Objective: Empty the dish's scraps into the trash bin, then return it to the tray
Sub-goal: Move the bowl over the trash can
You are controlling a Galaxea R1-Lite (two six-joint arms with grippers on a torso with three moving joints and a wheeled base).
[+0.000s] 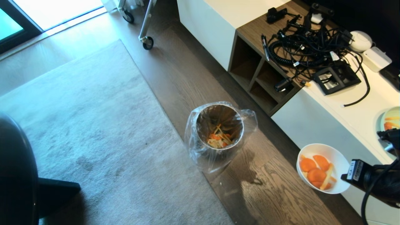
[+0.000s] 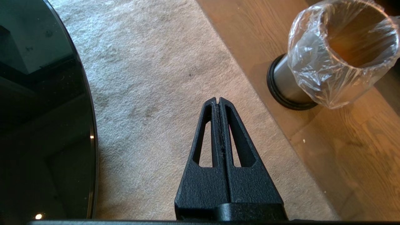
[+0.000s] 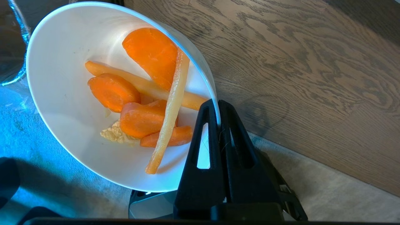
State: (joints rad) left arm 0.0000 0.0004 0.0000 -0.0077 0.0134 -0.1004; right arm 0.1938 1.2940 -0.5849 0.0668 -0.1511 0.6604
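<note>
My right gripper is shut on the near rim of the dish, a white deep bowl held above the wooden floor at the right, beside the white cabinet. The scraps, orange slices and pale strips, lie inside it. In the right wrist view the fingers of the right gripper pinch the rim of the tilted dish, with the scraps piled toward them. The trash bin, bag-lined with food at its bottom, stands on the floor to the dish's left, apart from it. The left gripper hangs shut and empty over the carpet. The tray is out of view.
A white and wood cabinet runs along the right, carrying tangled cables and a pale green plate. A grey carpet covers the left floor. The glossy black round table edges in at the left. A wheeled stand is at the back.
</note>
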